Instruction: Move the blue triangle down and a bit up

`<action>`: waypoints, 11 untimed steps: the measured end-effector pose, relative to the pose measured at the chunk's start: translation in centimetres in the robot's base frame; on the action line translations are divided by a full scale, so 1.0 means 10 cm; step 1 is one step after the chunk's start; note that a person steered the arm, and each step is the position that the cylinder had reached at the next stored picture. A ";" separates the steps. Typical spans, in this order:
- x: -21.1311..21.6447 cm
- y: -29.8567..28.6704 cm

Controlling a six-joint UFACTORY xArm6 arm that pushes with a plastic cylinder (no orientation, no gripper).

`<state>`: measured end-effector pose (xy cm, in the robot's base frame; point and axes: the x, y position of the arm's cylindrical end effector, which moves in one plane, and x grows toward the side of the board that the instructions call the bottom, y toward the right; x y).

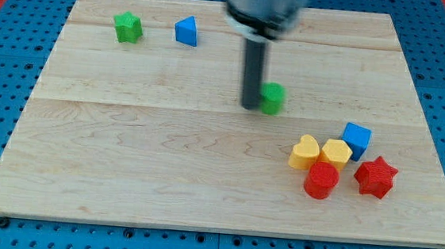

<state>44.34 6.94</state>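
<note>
The blue triangle (186,32) lies near the view's top left of the wooden board (124,156). My tip (250,106) rests on the board near the middle, well to the right of and below the blue triangle. It touches or nearly touches the left side of a green round block (272,98).
A green star (127,27) lies left of the blue triangle. At the view's lower right sit a blue cube (356,139), a yellow heart (305,152), a yellow hexagon (335,153), a red round block (321,181) and a red star (375,176).
</note>
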 end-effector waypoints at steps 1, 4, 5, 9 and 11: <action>-0.35 -0.34; 0.06 0.30; -0.44 0.25; -1.69 -1.57; -0.87 -1.41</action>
<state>35.62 -7.19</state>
